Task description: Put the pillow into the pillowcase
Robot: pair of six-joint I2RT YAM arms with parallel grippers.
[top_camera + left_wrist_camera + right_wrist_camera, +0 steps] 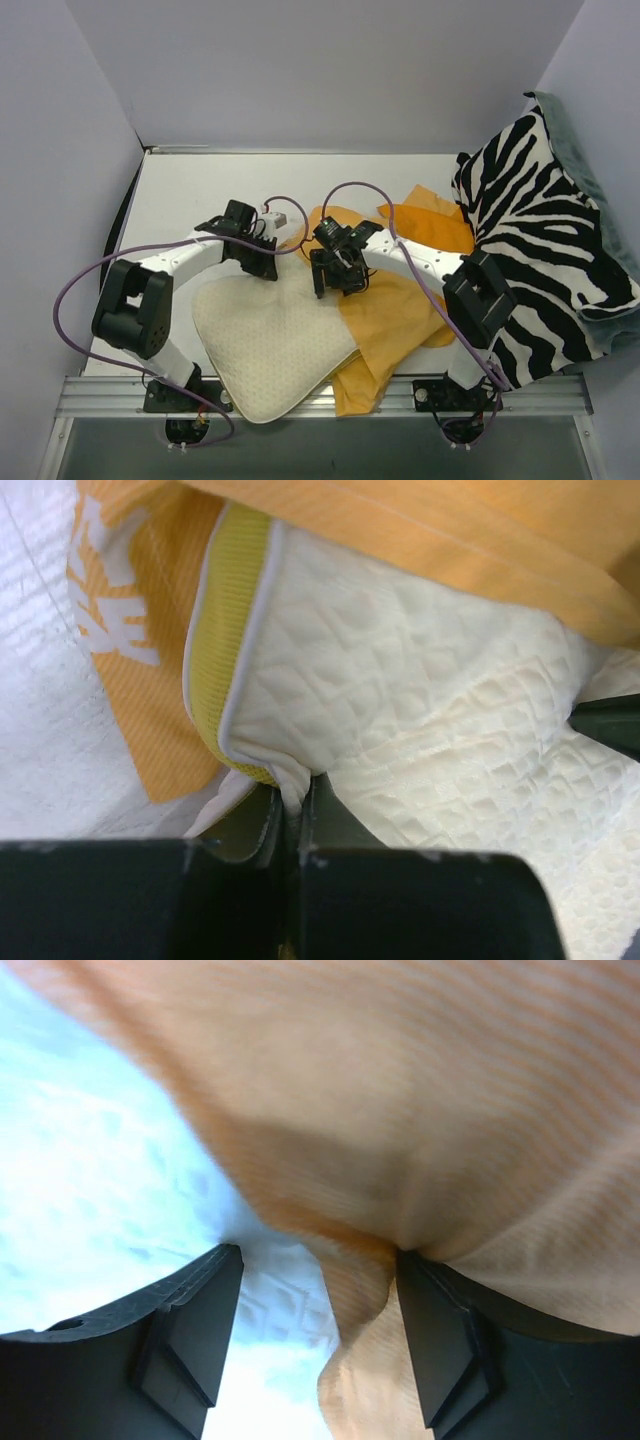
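The left arm (175,262) and right arm (425,265) bend inward from the near edge, elbows out to the sides. The left gripper (297,792) pinches a corner of the pillow (400,700), jaws pressed together. The right gripper (320,1260), just beside it, points downward, jaws apart.

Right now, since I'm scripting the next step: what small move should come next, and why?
Probably close the right claw on the pillowcase fold hanging between its open jaws. The left claw is shut on the pillow at its yellow-trimmed corner, right beside the orange fabric, so the case edge likely needs holding before the pillow gets pushed in.
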